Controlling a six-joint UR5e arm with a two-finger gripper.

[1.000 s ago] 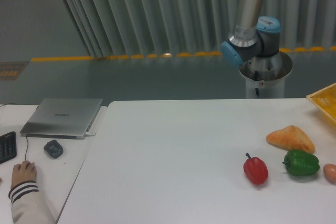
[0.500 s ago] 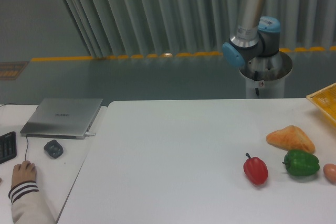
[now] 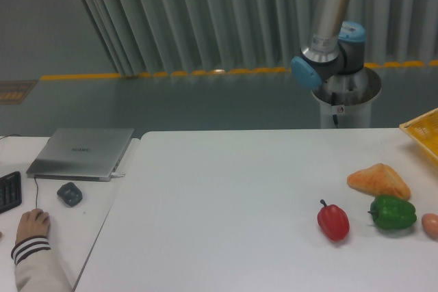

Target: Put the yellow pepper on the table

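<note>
The arm rises out of the frame's top right, so its gripper's jaws cannot be judged. On the table, lower right, a red pepper sits beside a green pepper, with what may be bread just above.

Red pepper, green pepper, bread; closed laptop, mouse.

White counter bearing, at its right side, a red pepper, a green pepper just beside it, an orange-brown bread-like wedge behind them, and a pinkish item cut by the right edge.
</note>
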